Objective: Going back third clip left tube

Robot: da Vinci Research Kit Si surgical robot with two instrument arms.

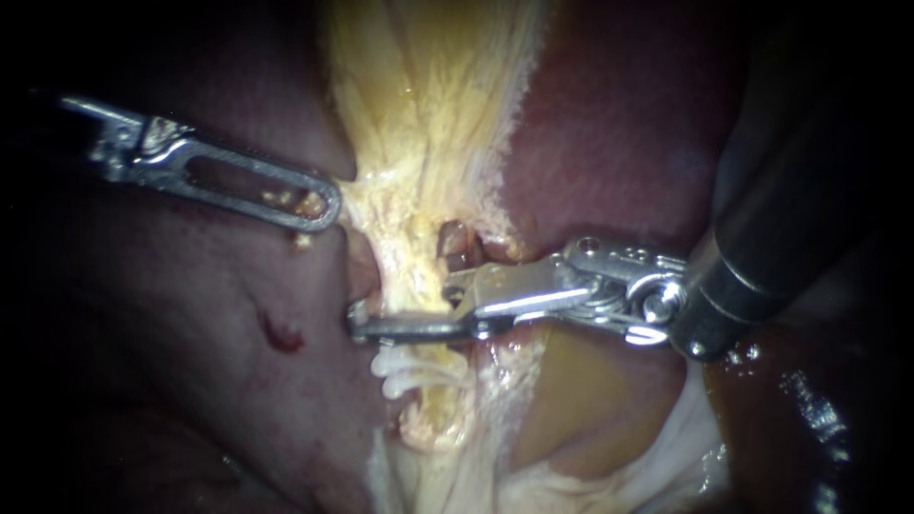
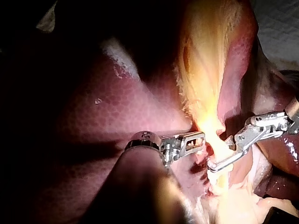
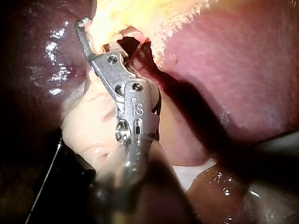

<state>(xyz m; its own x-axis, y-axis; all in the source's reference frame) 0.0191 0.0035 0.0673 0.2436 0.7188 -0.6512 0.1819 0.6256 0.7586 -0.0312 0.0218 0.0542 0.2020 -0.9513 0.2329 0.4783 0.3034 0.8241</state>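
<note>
The slim steel left instrument (image 1: 322,204) has its long windowed jaws closed together on the left edge of the pale yellow fibrous tissue (image 1: 428,124). The tissue is drawn into a small peak at the tip, and crumbs of yellow sit in the jaw's window. From the left wrist view the same jaws bite into the bright band side-on.

The right instrument (image 1: 409,312), steel jaws on a thick dark shaft, stands open. A gap shows between its short upper jaw and its long lower jaw with a hooked tip, and nothing is pinched. The long jaw lies across the front of the yellow band, its hook just past the band's left edge. The short jaw sits at the band's right side, beside a small reddish-brown stump (image 1: 455,243).

Just nearer than the long jaw, against the band's left edge, are the white ribbed plastic clips (image 1: 392,373), stacked close together. I can count at least two curved ends and cannot be sure of a third. The tube they sit on is buried in the yellow tissue, so I cannot say which tube it is.

The smooth dark red liver (image 1: 162,381) lies on both sides, with a small red nick (image 1: 282,335) left of the clips. The two instruments' tips are near each other but apart, the left one farther back.
</note>
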